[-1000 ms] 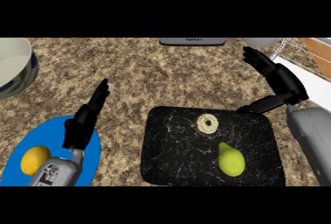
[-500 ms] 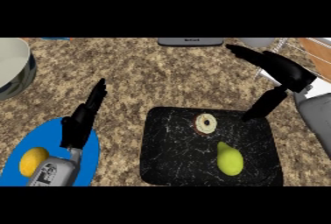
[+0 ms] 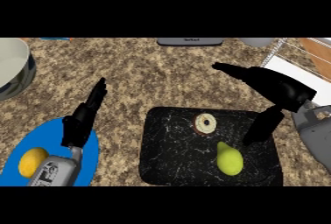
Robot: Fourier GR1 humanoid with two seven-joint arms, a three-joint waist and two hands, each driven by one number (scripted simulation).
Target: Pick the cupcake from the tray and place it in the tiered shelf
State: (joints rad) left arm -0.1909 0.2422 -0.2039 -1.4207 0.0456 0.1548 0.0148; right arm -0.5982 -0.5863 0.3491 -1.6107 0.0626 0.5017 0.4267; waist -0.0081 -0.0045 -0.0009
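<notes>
The cupcake (image 3: 205,124), a small round thing with a pale ring and a dark rim, lies on the black tray (image 3: 174,148) near its far edge. My right hand (image 3: 279,85) is open above the tray's right side. Its fingers stretch up and to the left, and its thumb (image 3: 262,127) points down over the tray, just right of the cupcake, with a gap between them. The tiered shelf (image 3: 294,54), wire-framed with a white deck, shows at the top right. My left hand (image 3: 82,117) rests open at the left, fingers up, holding nothing.
A green pear (image 3: 229,158) lies on the tray in front of the cupcake. A blue plate (image 3: 39,136) at the lower left carries a lemon (image 3: 32,162). A large bowl (image 3: 12,65) stands at the far left, a grey appliance (image 3: 188,41) at the back edge.
My right hand has moved left and down from beside the shelf to over the tray's right side, its thumb now close to the cupcake. The left hand stayed put.
</notes>
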